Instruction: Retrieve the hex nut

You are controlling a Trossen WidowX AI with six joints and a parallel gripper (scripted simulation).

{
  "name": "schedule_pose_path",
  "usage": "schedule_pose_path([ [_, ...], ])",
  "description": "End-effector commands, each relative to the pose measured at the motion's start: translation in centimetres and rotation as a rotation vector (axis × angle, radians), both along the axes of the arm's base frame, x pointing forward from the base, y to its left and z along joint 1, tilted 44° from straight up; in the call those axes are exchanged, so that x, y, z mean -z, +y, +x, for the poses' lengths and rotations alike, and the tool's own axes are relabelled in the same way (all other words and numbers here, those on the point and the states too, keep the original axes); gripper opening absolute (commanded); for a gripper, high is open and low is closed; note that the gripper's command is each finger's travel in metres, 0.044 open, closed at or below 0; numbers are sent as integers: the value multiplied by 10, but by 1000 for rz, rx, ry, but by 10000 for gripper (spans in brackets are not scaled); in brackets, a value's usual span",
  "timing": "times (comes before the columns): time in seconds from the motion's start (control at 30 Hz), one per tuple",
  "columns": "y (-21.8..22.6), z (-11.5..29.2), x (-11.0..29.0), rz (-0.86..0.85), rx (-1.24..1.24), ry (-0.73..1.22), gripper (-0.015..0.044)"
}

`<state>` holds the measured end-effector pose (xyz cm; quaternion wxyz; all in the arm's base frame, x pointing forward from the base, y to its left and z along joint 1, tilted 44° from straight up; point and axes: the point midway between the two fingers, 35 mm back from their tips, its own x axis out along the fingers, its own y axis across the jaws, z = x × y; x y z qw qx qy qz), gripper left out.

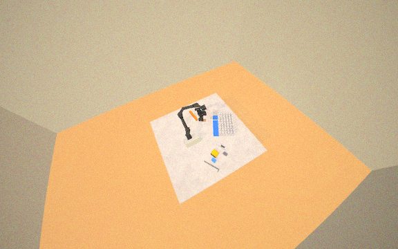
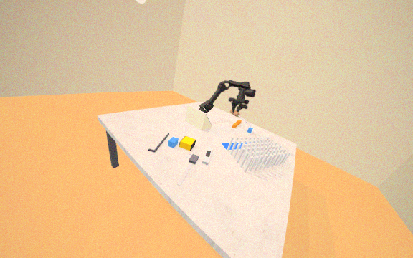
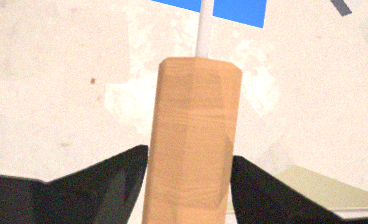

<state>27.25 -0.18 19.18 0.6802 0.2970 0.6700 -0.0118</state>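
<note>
My gripper (image 1: pixel 203 120) (image 2: pixel 234 112) (image 3: pixel 190 152) is shut on the wooden handle (image 3: pixel 195 110) of a tool, above the table. The tool's thin pale rod (image 3: pixel 203 30) points away from the fingers and passes over the blue taped strip (image 1: pixel 215 128) (image 2: pixel 227 146) (image 3: pixel 240 12) in the wrist view; its far end is out of that view. The metal spacers (image 1: pixel 226 124) (image 2: pixel 246 165) stand in rows beside the strip. The hex nut cannot be made out. A dark L-shaped hook tool (image 1: pixel 211 165) (image 2: pixel 160 144) lies to the left of the loose blocks in the exterior view.
A yellow block (image 1: pixel 214 153) (image 2: pixel 187 143), a blue cube (image 1: pixel 213 160) (image 2: pixel 173 142) and a dark grey block (image 1: pixel 224 153) (image 2: pixel 193 158) lie together. An orange block (image 1: pixel 193 115) (image 2: pixel 236 124) lies near the arm. A cream panel (image 1: pixel 193 142) (image 2: pixel 196 118) stands by the arm's base.
</note>
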Motion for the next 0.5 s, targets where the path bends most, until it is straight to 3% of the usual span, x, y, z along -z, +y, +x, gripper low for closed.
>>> schedule_pose_path([
  [0.0,-1,1,4,-8,17,8,0],
  [0.47,48,10,57,-14,17,7,0],
])
